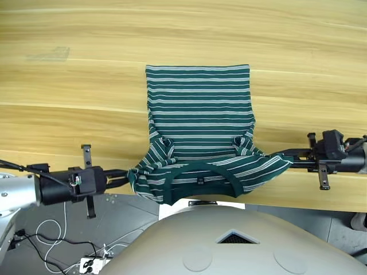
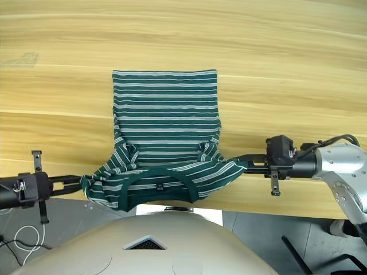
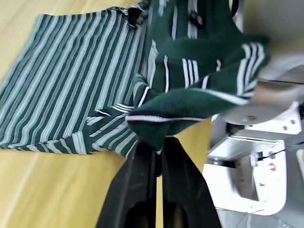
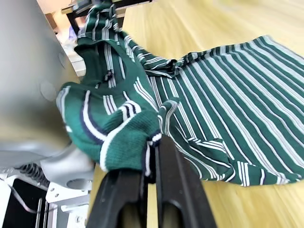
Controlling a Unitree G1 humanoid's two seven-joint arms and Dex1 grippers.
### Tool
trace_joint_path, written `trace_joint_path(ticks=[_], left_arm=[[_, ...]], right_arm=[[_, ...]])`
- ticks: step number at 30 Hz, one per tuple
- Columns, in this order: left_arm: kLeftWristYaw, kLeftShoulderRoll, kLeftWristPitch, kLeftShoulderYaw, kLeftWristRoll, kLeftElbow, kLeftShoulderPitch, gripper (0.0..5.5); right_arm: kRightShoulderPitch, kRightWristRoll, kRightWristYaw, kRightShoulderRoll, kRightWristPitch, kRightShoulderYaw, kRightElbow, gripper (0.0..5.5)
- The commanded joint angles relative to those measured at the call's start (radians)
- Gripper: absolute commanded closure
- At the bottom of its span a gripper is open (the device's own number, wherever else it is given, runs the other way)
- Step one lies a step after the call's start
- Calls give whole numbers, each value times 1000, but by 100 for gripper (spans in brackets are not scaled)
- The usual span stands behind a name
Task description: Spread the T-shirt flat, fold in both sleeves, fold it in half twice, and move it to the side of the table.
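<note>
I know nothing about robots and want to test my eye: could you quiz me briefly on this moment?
1. True or false: the left tool is shut on the T-shirt.
2. Which end does the right tool hold? A the collar end; B the hem end; C nothing.
3. Fill in: the hem end lies flat on the wooden ____.
Key: 1 true; 2 A; 3 table.

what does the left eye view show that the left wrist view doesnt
Left eye view: the whole outline of the green striped T-shirt, and the right gripper shut on one shoulder corner. Left wrist view: the left gripper up close, pinching a fold of fabric. Both: the shirt's body lying on the light wooden table, its collar end held at the near edge.
</note>
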Motion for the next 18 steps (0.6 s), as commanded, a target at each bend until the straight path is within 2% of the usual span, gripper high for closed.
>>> trace_joint_path(ticks=[1, 4, 6, 9, 13, 18], left_arm=[[-79, -70, 20, 68, 40, -80, 89, 550], [-98, -82, 51, 83, 25, -93, 45, 550], [-43, -62, 88, 40, 13, -41, -105, 550], [76, -62, 139, -81, 38, 66, -410, 550], [200, -137, 170, -309, 170, 284, -815, 550], [281, -218, 143, -499, 372, 518, -994, 550]], right_arm=[[131, 15, 28, 35, 33, -140, -82, 547], [137, -29, 37, 81, 44, -150, -95, 547], [26, -89, -10, 141, 45, -116, -49, 547], [-209, -218, -84, 244, 46, -50, 79, 547], [-506, -353, -142, 385, 55, 32, 288, 547], [-724, -492, -144, 508, 2, 97, 518, 547]])
